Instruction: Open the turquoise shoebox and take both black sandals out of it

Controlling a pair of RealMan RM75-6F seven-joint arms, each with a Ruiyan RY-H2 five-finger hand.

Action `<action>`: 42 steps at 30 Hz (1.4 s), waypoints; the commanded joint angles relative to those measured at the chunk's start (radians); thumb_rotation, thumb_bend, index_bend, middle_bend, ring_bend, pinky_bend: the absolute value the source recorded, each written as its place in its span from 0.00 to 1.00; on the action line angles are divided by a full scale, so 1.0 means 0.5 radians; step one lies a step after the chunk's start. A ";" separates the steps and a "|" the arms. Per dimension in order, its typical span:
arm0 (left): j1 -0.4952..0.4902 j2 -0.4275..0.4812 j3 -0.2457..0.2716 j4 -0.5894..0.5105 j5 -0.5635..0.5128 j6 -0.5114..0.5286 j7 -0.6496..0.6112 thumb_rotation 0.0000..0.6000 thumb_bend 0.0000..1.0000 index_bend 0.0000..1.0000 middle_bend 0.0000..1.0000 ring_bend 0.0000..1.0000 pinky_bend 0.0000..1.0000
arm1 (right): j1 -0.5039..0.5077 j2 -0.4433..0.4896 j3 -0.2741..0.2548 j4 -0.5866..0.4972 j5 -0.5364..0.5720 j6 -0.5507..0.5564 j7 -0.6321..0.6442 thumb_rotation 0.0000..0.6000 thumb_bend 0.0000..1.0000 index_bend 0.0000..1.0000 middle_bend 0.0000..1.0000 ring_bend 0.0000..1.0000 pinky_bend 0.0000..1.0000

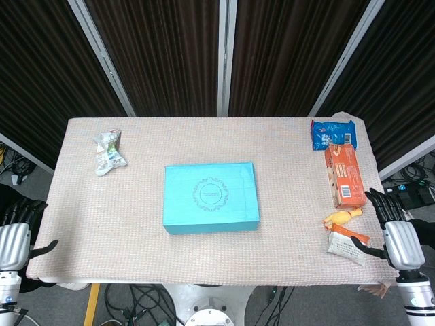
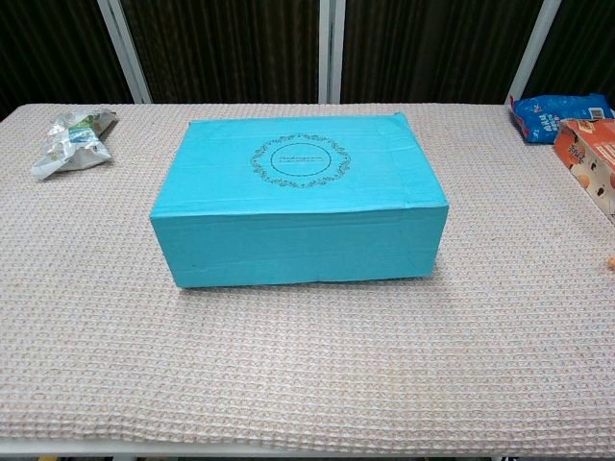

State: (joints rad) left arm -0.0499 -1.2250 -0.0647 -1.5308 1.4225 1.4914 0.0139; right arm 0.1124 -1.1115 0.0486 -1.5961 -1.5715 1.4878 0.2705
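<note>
**Shoebox closed, both hands clear of it**

The shoebox (image 1: 211, 197) sits at the middle of the table (image 1: 136, 224), lid on and flat, its round ornamental print facing up. In the chest view the shoebox (image 2: 300, 200) shows its front wall and lid seam; the lid is fully seated. The sandals cannot be seen — the box is closed.

Left hand (image 1: 15, 234): at the table's edge, well to the left of the shoebox and nearer the camera. Fingers are spread and extended, the thumb out to the side. It holds nothing and touches nothing.

Right hand (image 1: 396, 231): at the opposite table edge, well to the right of the shoebox. Fingers are likewise extended and apart — nothing grasped. Its thumb lies close to a white snack bag (image 1: 344, 244); contact cannot be confirmed.

Other items relative to the shoebox:
- crumpled wrapper (image 1: 108, 152), far left and behind;
- blue bag (image 1: 332, 133), far right and behind;
- orange carton (image 1: 342, 174), right, just in front of the blue bag;
- yellow-orange rubber chicken toy (image 1: 341, 217), right, between the carton and the snack bag.
</note>
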 commanded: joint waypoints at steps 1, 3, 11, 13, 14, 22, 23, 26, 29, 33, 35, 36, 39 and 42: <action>-0.003 -0.001 -0.003 0.002 -0.009 -0.008 0.001 1.00 0.04 0.22 0.16 0.05 0.12 | 0.009 -0.004 0.004 -0.002 0.004 -0.013 -0.005 1.00 0.09 0.00 0.03 0.00 0.00; -0.004 0.000 -0.004 0.001 -0.014 -0.013 0.002 1.00 0.04 0.22 0.16 0.05 0.12 | 0.015 -0.007 0.006 -0.004 0.005 -0.022 -0.008 1.00 0.09 0.00 0.03 0.00 0.00; 0.007 0.002 0.003 0.000 -0.008 0.001 -0.002 1.00 0.04 0.22 0.16 0.05 0.12 | 0.049 -0.004 -0.002 0.005 -0.018 -0.070 -0.011 1.00 0.09 0.00 0.03 0.00 0.00; 0.010 0.003 0.004 -0.004 -0.006 0.006 -0.003 1.00 0.04 0.22 0.16 0.05 0.12 | 0.084 0.003 0.000 0.011 -0.024 -0.123 -0.039 1.00 0.09 0.00 0.03 0.00 0.00; 0.011 0.003 0.004 -0.007 -0.006 0.008 -0.003 1.00 0.04 0.22 0.16 0.05 0.12 | 0.109 0.003 0.006 0.018 -0.027 -0.155 -0.057 1.00 0.09 0.00 0.03 0.00 0.00; 0.020 0.010 0.006 -0.022 -0.004 0.019 -0.002 1.00 0.04 0.22 0.16 0.05 0.12 | 0.490 -0.176 0.156 0.201 0.054 -0.600 -0.180 1.00 0.02 0.00 0.02 0.00 0.00; 0.023 0.012 0.006 -0.026 -0.006 0.021 -0.005 1.00 0.04 0.22 0.16 0.05 0.12 | 0.536 -0.227 0.176 0.236 0.062 -0.639 -0.177 1.00 0.01 0.00 0.02 0.00 0.00; 0.033 0.021 0.005 -0.032 -0.010 0.034 -0.006 1.00 0.04 0.22 0.16 0.05 0.12 | 0.699 -0.409 0.217 0.361 0.045 -0.762 -0.162 1.00 0.00 0.00 0.02 0.00 0.00; 0.039 0.028 0.006 -0.029 -0.014 0.036 -0.011 1.00 0.04 0.22 0.16 0.05 0.12 | 0.818 -0.570 0.239 0.491 0.027 -0.831 -0.175 1.00 0.00 0.00 0.02 0.00 0.00; 0.046 0.037 0.008 -0.026 -0.020 0.036 -0.018 1.00 0.04 0.22 0.16 0.05 0.12 | 0.964 -0.776 0.255 0.649 0.012 -0.908 -0.198 1.00 0.00 0.00 0.00 0.00 0.00; 0.051 0.036 0.008 -0.020 -0.024 0.037 -0.029 1.00 0.04 0.22 0.16 0.05 0.12 | 1.018 -0.865 0.257 0.708 0.002 -0.920 -0.222 1.00 0.00 0.00 0.00 0.00 0.00; 0.054 0.034 0.008 -0.018 -0.026 0.039 -0.033 1.00 0.04 0.22 0.16 0.05 0.12 | 1.039 -0.900 0.257 0.731 -0.001 -0.926 -0.234 1.00 0.00 0.00 0.00 0.00 0.00; 0.061 0.027 0.011 -0.008 -0.028 0.040 -0.051 1.00 0.04 0.22 0.16 0.05 0.12 | 1.105 -0.998 0.245 0.768 -0.019 -0.945 -0.241 1.00 0.00 0.00 0.00 0.00 0.00; 0.063 0.021 0.013 0.004 -0.027 0.037 -0.061 1.00 0.04 0.22 0.16 0.05 0.12 | 1.154 -1.072 0.229 0.770 -0.060 -0.924 -0.248 1.00 0.00 0.00 0.00 0.00 0.00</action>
State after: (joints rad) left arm -0.0186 -1.2141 -0.0583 -1.5290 1.4090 1.5103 -0.0165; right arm 0.6771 -1.6295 0.1680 -1.2156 -1.5885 1.0228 0.1517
